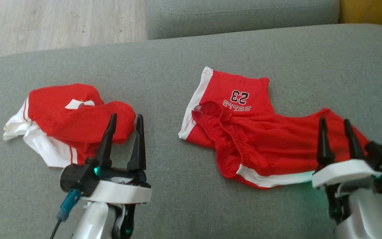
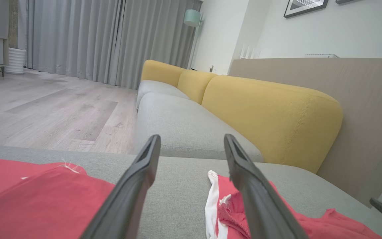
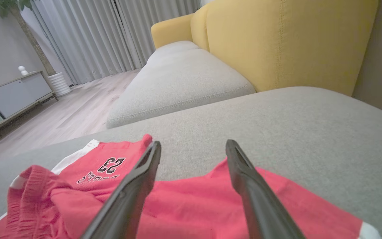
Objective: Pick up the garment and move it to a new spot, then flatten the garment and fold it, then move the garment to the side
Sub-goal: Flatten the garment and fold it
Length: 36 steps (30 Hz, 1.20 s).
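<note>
The red shorts (image 1: 260,132) lay crumpled on the grey cushion (image 1: 191,56), to the right of the cushion's middle. Their white-striped sides were turned toward the cushion's centre and near edge, and the gathered waistband (image 1: 224,132) was bunched toward the cushion's centre. A dark "23" (image 1: 239,97) over a line of lettering faced up on the part nearer the cushion's far edge, and it appeared again in the right wrist view (image 3: 111,165). The right gripper (image 1: 334,119) stood over the end of the shorts nearest the cushion's right side. Its 2 fingers were spread apart with nothing between them, as the right wrist view (image 3: 193,143) showed above the red cloth (image 3: 191,205). I could not tell whether the tips touched the fabric. On the cushion's left part lay a second red and white garment (image 1: 78,116), loosely heaped. The left gripper (image 1: 126,115) stood at the edge of that heap nearest the cushion's middle, its 2 fingers likewise wide apart and empty. In the left wrist view (image 2: 191,137) bare cushion (image 2: 177,199) lay between them. Beyond the cushion's far edge were another grey seat (image 1: 244,16), a yellow backrest (image 3: 277,43) and a pale wood floor (image 1: 61,23).
</note>
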Available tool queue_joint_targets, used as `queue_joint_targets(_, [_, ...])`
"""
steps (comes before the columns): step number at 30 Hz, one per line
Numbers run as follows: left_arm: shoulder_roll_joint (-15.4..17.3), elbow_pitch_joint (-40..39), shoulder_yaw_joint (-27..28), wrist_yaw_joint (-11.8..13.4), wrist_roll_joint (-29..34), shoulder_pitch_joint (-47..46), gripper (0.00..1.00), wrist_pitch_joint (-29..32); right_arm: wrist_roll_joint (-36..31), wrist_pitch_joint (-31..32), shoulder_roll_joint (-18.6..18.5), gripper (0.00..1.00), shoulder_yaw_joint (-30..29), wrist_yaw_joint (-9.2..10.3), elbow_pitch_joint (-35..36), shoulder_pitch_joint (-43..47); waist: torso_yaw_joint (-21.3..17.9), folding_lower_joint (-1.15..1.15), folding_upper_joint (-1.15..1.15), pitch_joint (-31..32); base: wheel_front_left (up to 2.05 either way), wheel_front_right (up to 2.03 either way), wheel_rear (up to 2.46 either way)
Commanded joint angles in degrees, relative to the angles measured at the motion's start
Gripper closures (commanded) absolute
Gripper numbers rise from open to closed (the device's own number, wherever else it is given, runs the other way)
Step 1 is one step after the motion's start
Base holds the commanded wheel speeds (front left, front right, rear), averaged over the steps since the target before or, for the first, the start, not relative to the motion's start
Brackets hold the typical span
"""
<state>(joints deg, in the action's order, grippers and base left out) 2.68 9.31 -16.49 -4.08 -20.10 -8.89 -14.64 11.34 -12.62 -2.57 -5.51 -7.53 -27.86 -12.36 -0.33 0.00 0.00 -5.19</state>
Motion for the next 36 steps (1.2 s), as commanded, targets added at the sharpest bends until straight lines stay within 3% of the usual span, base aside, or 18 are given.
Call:
queue_joint_targets(1, [0.20,-2.00,1.87,-0.07,0.48,-1.05,0.00,-0.36,0.38,-0.50,-0.32,0.00,2.38,0.04,2.53,-0.86,0.31,0.00,0.00,0.00,0.00,0.00,0.00])
queue_joint_targets(12, [0.20,-2.01,1.37,-0.02,0.31,-1.31,0.00,-0.36,0.88,3.53,-0.32,0.00,11.15,0.04,6.89,-1.74,2.40,0.00,0.00,-0.67,0.00,0.00,0.00])
queue_joint_targets(16, [0.20,-2.00,0.77,0.03,0.01,-1.85,0.00,-0.36,-1.01,7.75,-0.32,0.00,13.41,0.04,6.08,-5.57,3.83,0.00,0.00,-1.57,0.00,0.00,0.00])
queue_joint_targets(23, [0.20,-1.91,-1.59,0.20,-1.14,-3.69,0.00,-0.36,-6.51,19.55,-0.73,0.00,11.64,0.04,-5.88,-18.15,8.32,0.00,0.00,-4.55,0.00,0.00,0.00])
queue_joint_targets(27, [0.20,-1.64,-3.69,0.36,-1.97,-5.12,0.00,-0.36,-8.06,24.52,-3.16,0.00,12.41,0.04,-14.72,-25.76,11.89,0.00,0.00,-6.67,0.00,0.00,0.00])
queue_joint_targets(36, [0.20,-1.78,-7.28,1.59,-4.79,-7.20,0.00,-0.36,-5.34,32.66,-10.07,0.00,20.49,0.04,-30.61,-35.96,19.54,0.00,0.00,-9.78,0.00,0.00,0.00])
